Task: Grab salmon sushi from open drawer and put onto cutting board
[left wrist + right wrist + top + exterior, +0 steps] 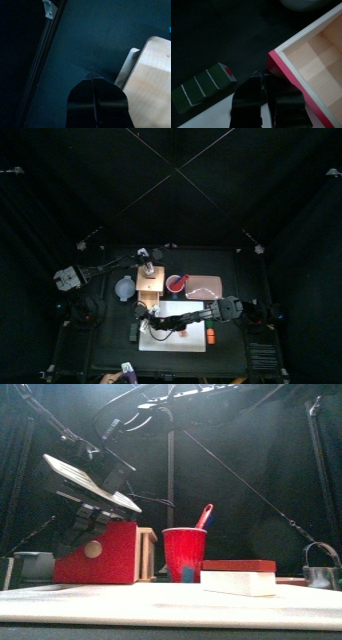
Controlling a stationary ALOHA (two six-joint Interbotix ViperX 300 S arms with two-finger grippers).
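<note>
A: Entry, right hand?

B: The right hand (264, 78) had its two black jaws drawn close together, only a thin seam between them. Whether anything sat in that seam could not be seen. From above, its arm reached in from 3 o'clock, and the hand hung over the 9 o'clock side of the large flat white cutting board (183, 314).

A: Salmon sushi?

B: It could not be made out in any view. The open drawer (308, 56), pale wood inside with a red outer wall, lay just beside the right hand in its wrist view. The part in view showed bare wood.

A: Other items near it?

B: A dark green segmented block with a red end (201, 91) lay on the black table, near the drawer wall but apart from it. A bright orange bar (211, 336) sat at the board's 4 o'clock corner. The tan wooden box (147, 279) stood at the board's 11 o'clock, and the pinkish-grey slab (198, 285) at its 1 o'clock.

A: Left hand?

B: The left hand (97, 81) was closed to a single dark point, hanging over the table just beside the wooden box's edge. Contact could not be judged.

A: Front view?

B: A red round cup (183, 554) stood upright beside the red box face.
</note>
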